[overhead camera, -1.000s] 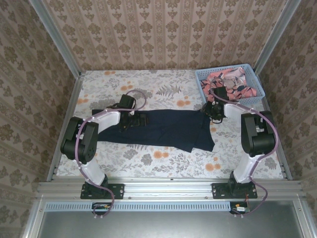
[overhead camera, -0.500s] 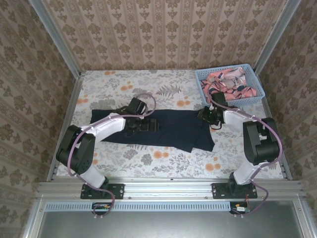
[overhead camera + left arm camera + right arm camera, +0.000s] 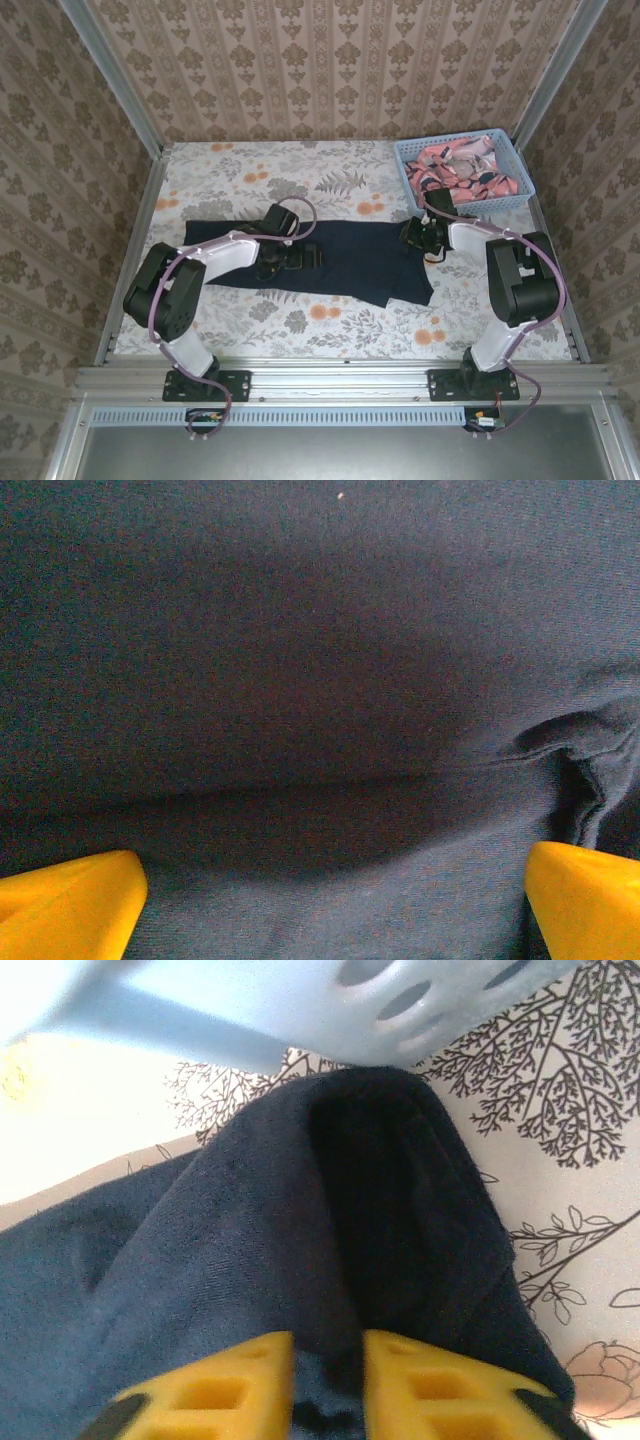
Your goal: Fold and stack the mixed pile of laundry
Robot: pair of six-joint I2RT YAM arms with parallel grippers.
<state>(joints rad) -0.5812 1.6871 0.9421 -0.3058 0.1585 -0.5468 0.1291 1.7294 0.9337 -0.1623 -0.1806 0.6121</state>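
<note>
shirt (image 3: 340, 262): dark navy, lying spread flat across the middle of the floral table (image 3: 330, 322). it is running from 9 o'clock to 3 o'clock, and its 3 o'clock end is hanging toward 5 o'clock in a loose flap.

pink garment (image 3: 462, 166): patterned in navy and white, lying bunched inside the basket (image 3: 404, 160).

basket: light blue lattice plastic, sitting in the table's 1 o'clock corner. it is lying near the shirt's 2 o'clock corner. in the right wrist view its wall is showing pale and blurred at 12 o'clock.

left gripper (image 3: 297, 258): hanging over the shirt's middle, a little toward 9 o'clock. its jaws are standing wide. its yellow fingers (image 3: 70, 905) are showing at 7 and 5 o'clock of the wrist view, with flat cloth between them and nothing grasped. whether the tips are touching the cloth cannot be told.

right gripper (image 3: 417, 238): sitting at the shirt's 2 o'clock corner, near the basket. its yellow fingers (image 3: 215, 1392) are standing nearly together, closing around a raised ridge of the shirt.
</note>
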